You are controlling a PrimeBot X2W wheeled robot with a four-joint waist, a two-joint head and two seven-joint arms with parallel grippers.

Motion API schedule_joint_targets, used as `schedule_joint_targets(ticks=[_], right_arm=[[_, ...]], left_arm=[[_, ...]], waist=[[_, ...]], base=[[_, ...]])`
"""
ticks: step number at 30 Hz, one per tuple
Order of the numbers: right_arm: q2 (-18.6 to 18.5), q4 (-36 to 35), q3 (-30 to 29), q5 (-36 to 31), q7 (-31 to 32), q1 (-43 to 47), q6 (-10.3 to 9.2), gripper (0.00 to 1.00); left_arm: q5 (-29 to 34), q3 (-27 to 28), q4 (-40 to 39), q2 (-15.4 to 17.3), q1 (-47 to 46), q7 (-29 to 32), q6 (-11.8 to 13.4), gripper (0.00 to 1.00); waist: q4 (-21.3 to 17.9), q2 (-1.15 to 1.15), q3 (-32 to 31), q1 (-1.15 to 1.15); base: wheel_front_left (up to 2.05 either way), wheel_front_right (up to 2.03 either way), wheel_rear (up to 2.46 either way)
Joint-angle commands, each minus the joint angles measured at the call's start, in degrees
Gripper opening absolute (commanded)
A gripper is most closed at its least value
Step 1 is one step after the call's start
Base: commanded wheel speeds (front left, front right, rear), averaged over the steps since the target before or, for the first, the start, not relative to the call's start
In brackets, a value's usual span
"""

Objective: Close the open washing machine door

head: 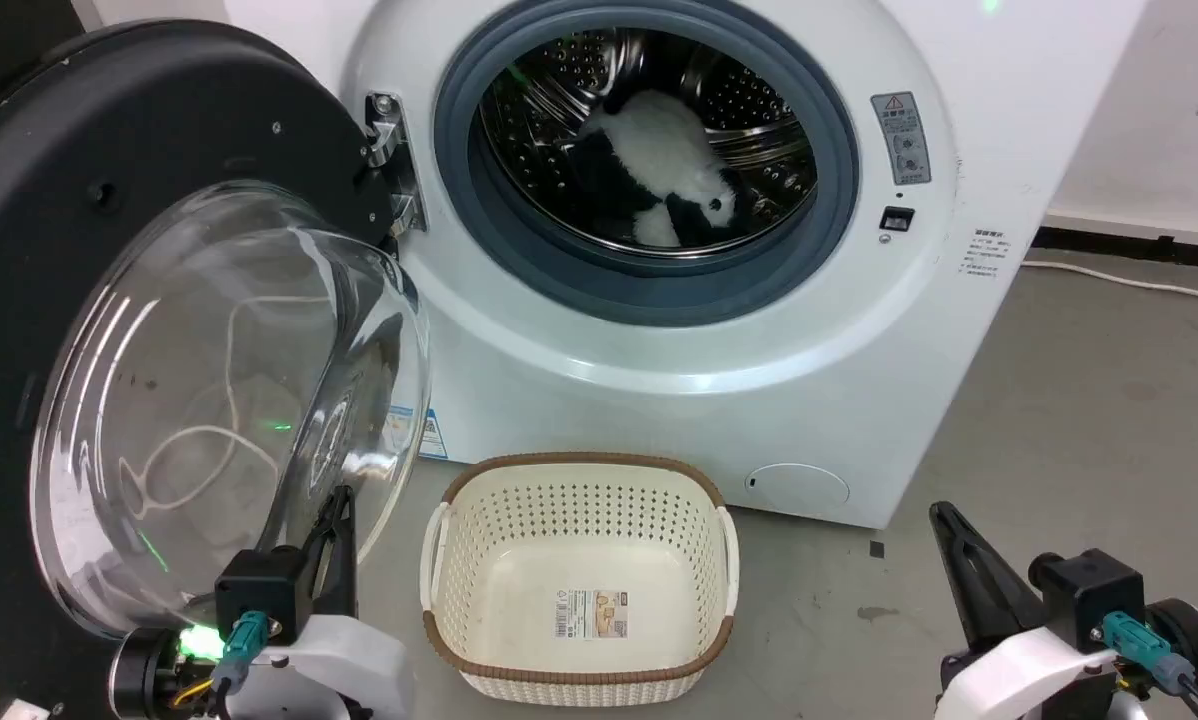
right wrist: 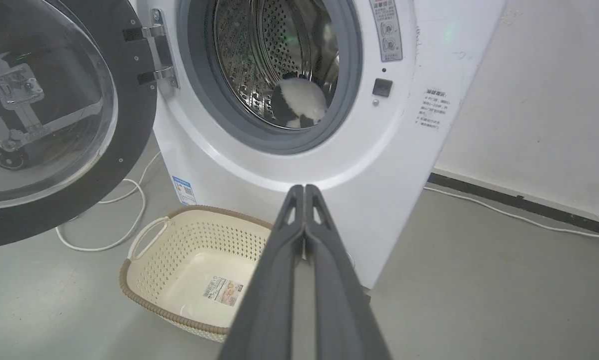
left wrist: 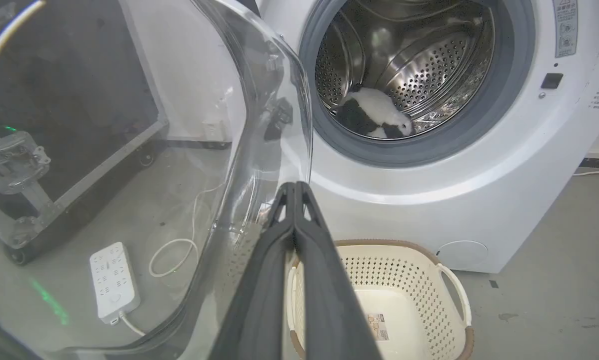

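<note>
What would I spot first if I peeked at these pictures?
The huge round washing machine door, black with a bulging glass bowl, swung wide open at the left. Next, a black-and-white fluffy toy lying inside the steel drum of the washing machine. On the floor in front stands a cream basket with holes.

Head cam looking down at washing machine point(head: 599, 390); wrist cams sitting lower, facing drum point(left wrist: 419, 65); all sharing basket point(head: 579, 510).
</note>
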Motion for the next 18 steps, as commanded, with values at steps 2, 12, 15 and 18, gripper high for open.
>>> schedule_joint_targets(ticks=[2, 12, 15, 18], right_arm=[[0.0, -0.2, 0.0, -0.3, 0.1, -0.8, 0.05, 0.0], [0.0, -0.2, 0.0, -0.3, 0.1, -0.8, 0.05, 0.0], [0.0, -0.2, 0.0, -0.3, 0.1, -0.8, 0.05, 0.0], [0.0, -0.2, 0.0, -0.3, 0.1, -0.8, 0.05, 0.0]], left_arm=[[0.1, 0.1, -0.2, 0.0, 0.8, 0.0, -0.3, 0.0], [0.1, 0.1, -0.2, 0.0, 0.8, 0.0, -0.3, 0.0], [0.1, 0.1, -0.2, 0.0, 0.8, 0.0, -0.3, 0.0], [0.1, 0.1, -0.2, 0.0, 0.8, 0.0, -0.3, 0.0]], waist=[[0.0, 0.0, 0.0, 0.0], [0.0, 0.0, 0.0, 0.0], [0.0, 0.0, 0.0, 0.0], [0.0, 0.0, 0.0, 0.0]], base=[[0.0, 0.0, 0.0], [0.0, 0.0, 0.0], [0.0, 0.0, 0.0], [0.0, 0.0, 0.0]])
